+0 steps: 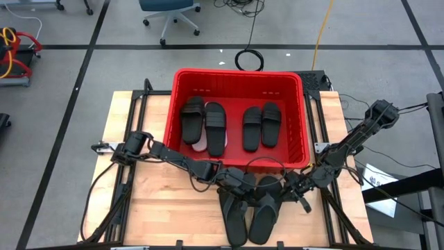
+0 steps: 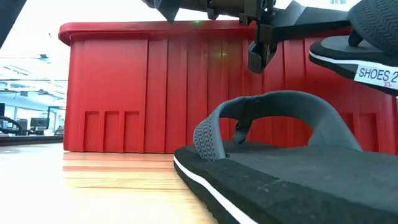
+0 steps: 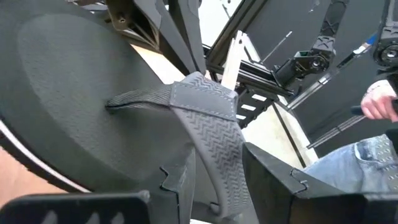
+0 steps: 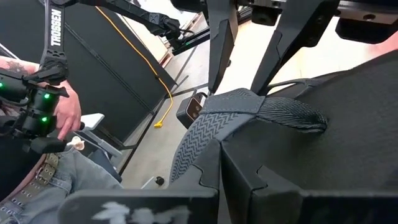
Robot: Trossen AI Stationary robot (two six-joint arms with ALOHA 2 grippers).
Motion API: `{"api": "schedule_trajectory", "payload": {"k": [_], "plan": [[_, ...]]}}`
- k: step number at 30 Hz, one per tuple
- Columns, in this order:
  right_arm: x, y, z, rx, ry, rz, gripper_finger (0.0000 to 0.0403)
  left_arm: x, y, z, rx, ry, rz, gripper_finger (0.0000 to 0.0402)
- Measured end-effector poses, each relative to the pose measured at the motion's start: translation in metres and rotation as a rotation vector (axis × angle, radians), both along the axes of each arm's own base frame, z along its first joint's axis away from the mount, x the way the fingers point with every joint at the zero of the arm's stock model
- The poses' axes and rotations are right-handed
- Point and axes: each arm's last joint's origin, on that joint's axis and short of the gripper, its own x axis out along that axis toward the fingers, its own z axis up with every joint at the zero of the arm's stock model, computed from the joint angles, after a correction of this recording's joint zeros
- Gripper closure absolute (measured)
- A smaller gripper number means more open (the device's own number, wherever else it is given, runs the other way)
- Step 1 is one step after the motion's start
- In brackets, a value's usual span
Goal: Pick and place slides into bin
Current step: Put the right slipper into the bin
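While both arms work the near edge of the table, each tool has the same thong flip-flop by the strap: left tool has its fingers around the strap of the right flip-flop, and the wrist view shows the webbing running between the two dark fingers. Right tool is clamped down tight on the strap of the right flip-flop, again clear in its wrist view. From table level, one flip-flop sits flat on the wood, the other looks lifted at the right edge, so I'd call this the start of the lift. Just far of the tools is the red bin, touching neither flip-flop. Inside: two black wide-strap pairs laid side by side, with a bit of white slide showing under the left pair; can't tell if both white ones are there. Estimate: most slides binned, this last pair left to lift over the near rim and drop. A person's hand shows beyond the table in both wrist views.
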Motion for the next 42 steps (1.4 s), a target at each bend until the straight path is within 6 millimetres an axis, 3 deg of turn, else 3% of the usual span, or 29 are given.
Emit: {"api": "schedule_trajectory", "payload": {"k": [12, 21, 37, 42], "plan": [[0.003, -0.003, 0.0, -0.005, -0.003, -0.02, 0.0403, -0.001, -0.003, 0.0, -0.009, 0.005, -0.018, 0.0283], [0.003, -0.003, 0.0, -0.005, -0.004, -0.021, 0.0403, -0.001, -0.003, 0.0, -0.016, 0.004, -0.037, 0.0392], [0.001, 0.0, 0.002, 0.024, -0.005, 0.055, 0.0389, -0.002, -0.005, 0.002, -0.055, 0.016, -0.062, 0.04], [-0.001, 0.004, 0.008, 0.062, -0.052, 0.125, 0.0373, -0.007, -0.007, 0.017, -0.092, 0.002, -0.106, 0.0401]]}}
